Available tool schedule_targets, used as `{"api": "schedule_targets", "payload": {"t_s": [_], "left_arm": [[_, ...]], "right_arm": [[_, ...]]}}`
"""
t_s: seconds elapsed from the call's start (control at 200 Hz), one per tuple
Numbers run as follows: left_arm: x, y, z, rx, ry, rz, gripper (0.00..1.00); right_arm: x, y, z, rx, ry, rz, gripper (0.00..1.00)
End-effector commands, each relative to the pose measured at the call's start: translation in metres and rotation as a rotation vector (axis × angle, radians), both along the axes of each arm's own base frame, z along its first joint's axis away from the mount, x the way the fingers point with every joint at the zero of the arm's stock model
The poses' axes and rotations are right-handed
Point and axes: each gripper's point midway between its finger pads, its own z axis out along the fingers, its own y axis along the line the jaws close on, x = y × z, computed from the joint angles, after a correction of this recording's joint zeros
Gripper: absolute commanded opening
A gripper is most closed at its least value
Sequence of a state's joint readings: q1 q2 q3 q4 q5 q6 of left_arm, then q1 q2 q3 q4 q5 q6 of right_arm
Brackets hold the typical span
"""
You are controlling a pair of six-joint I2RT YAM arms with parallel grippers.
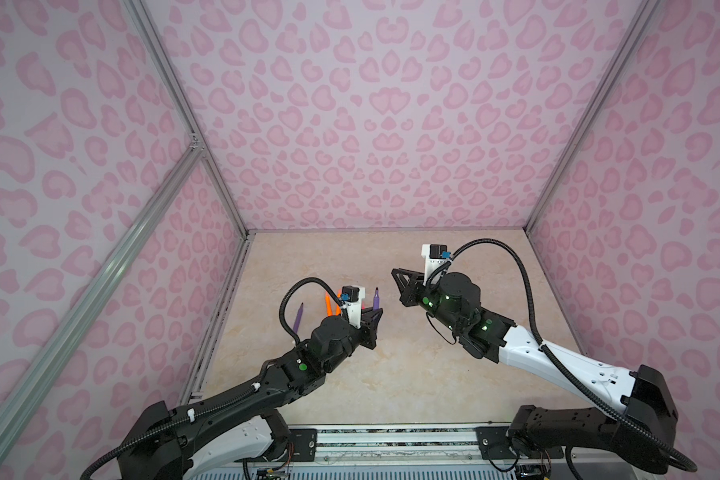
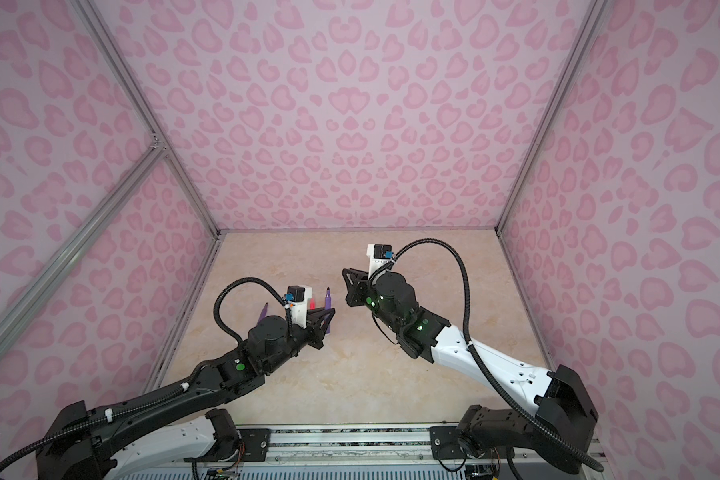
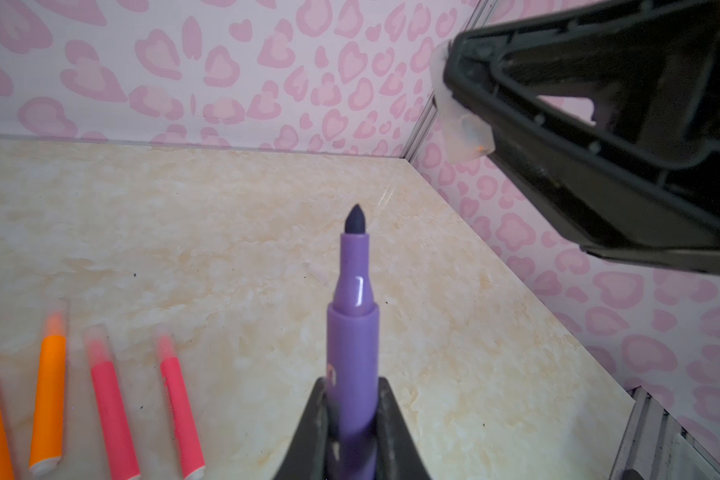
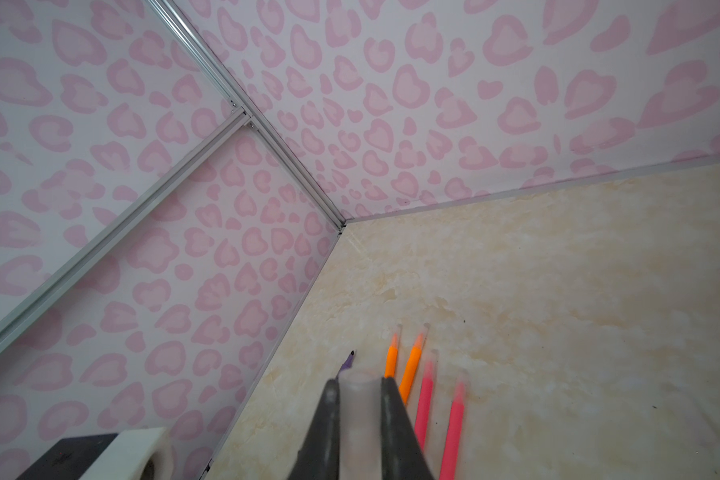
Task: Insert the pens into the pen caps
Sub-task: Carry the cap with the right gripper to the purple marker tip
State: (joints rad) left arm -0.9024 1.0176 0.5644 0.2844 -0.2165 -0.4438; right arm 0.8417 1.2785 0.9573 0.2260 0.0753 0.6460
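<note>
Nearest in, the left gripper (image 3: 352, 399) is clamped on a purple pen (image 3: 352, 332), its jaws pinching the barrel below the shoulder and the dark tip aimed away toward the far right. That barrel looks light, stiff and glossy, likely to swivel if pinched near an end, so the mid-barrel hold looks sound. Just left of it on the table (image 1: 391, 374) lie two orange pens (image 3: 48, 395) and two pink-red pens (image 3: 109, 411), side by side, their tips seemingly under frosted caps (image 3: 55, 328). A second purple pen (image 1: 299, 318) lies further left, apart. Farther out on the right, the right gripper (image 4: 360, 386) is closed around a clear pen cap (image 4: 360, 415), one end poking past the fingertips. It's probably thin-walled and slippery, and a hard squeeze could flatten the mouth, so the hold belongs behind the opening. Pen tip and cap hang apart, not yet lined up.
</note>
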Motion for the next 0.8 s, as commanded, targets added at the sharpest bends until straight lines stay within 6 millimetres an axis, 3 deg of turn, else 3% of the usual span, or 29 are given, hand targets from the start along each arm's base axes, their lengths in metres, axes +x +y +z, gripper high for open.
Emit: {"api": "schedule_targets", "payload": {"t_s": [0.0, 0.795], "left_arm": [[0.003, 0.003, 0.005, -0.009, -0.024, 0.019, 0.03], [0.000, -0.007, 0.004, -0.017, -0.009, -0.031, 0.03]], "right_arm": [[0.004, 0.002, 0.009, 0.029, -0.034, -0.013, 0.06], [-0.004, 0.032, -0.006, -0.005, 0.007, 0.030, 0.04]]}}
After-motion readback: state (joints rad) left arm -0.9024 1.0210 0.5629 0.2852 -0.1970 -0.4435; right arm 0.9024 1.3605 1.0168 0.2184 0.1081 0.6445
